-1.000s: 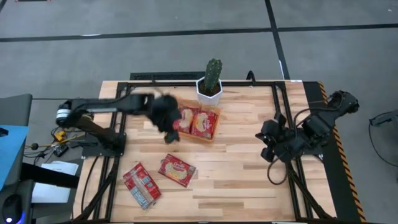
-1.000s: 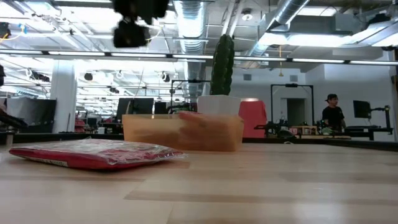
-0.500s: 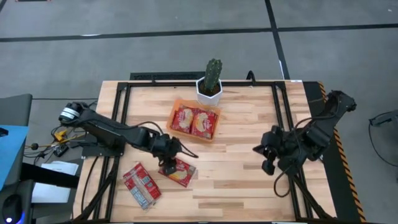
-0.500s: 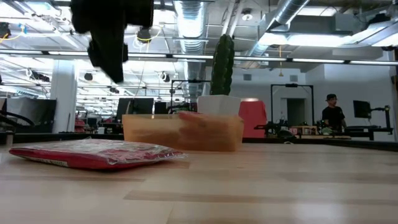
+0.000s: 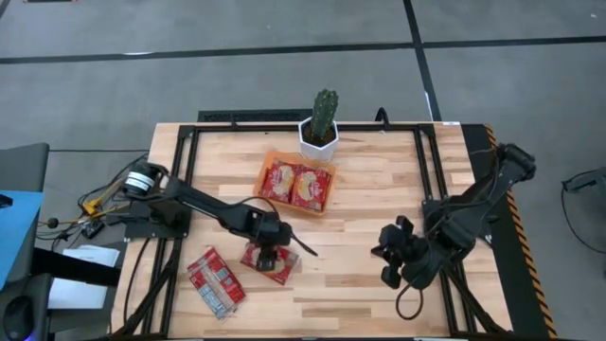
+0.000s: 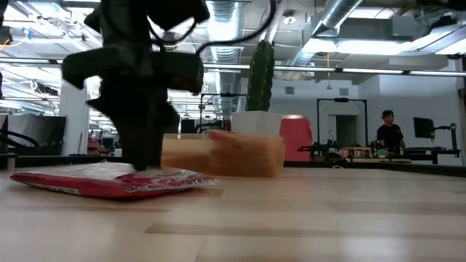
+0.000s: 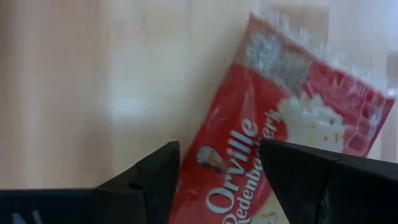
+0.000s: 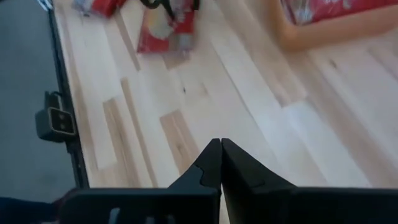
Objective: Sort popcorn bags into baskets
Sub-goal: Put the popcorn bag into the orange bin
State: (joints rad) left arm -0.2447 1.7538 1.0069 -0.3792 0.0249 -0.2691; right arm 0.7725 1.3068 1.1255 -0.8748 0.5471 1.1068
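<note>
Spread fingers of the left gripper (image 5: pixel 269 256) stand directly over a red popcorn bag (image 5: pixel 275 266) lying flat on the wooden table (image 5: pixel 360 227), one finger (image 7: pixel 146 177) on each side of the bag's printed face, the tips down at it. Just to its left lies a second popcorn packet (image 5: pixel 215 281), narrower and striped, nearer the table's front edge. Behind them, toward the middle, the orange basket (image 5: pixel 268 162) holds two more bags (image 5: pixel 296 185) side by side, with a potted cactus (image 5: pixel 321 125) just beyond it. Well apart on the right, the right gripper (image 5: pixel 390 266) hangs above bare wood with its fingers (image 8: pixel 211 163) pressed together, holding nothing.
</note>
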